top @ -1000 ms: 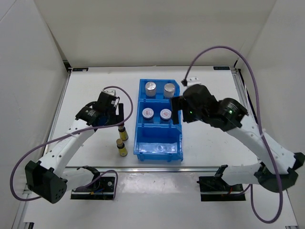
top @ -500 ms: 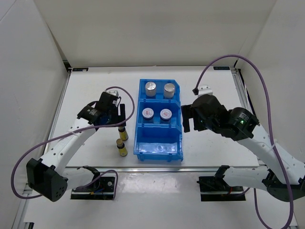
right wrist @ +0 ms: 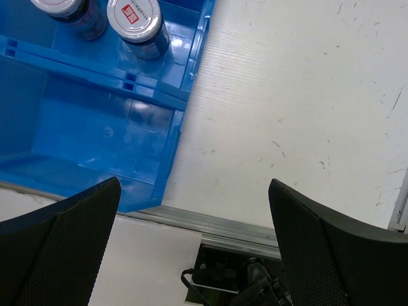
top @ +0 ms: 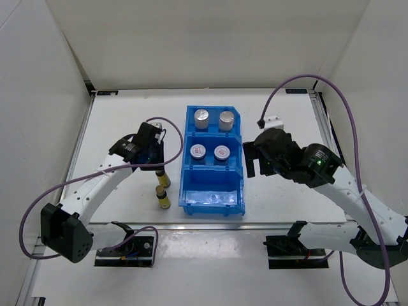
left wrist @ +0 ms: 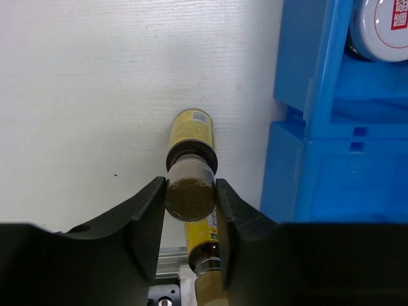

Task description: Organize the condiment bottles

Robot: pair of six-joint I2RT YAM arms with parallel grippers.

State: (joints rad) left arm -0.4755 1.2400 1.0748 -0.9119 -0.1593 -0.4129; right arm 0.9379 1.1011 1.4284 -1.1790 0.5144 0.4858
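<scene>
Left wrist view showed the left end effector pinching the cap of an amber bottle upright on the surface beside the blue bin, likely needing a lift into its near compartment, while the right end effector gaped empty.

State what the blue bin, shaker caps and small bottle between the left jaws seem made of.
Blue bin: glossy moulded plastic, by its sheen and ribs. Shaker caps: probably brushed metal, silver-grey. Small bottle: glass or plastic, unclear; yellow label, matte brown cap.

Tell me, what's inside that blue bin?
Far compartment: two silver-capped shakers. Middle: two pale-lidded jars. Near: only bare blue bin shows. From above, caps hide most of each bottle's body.
</scene>
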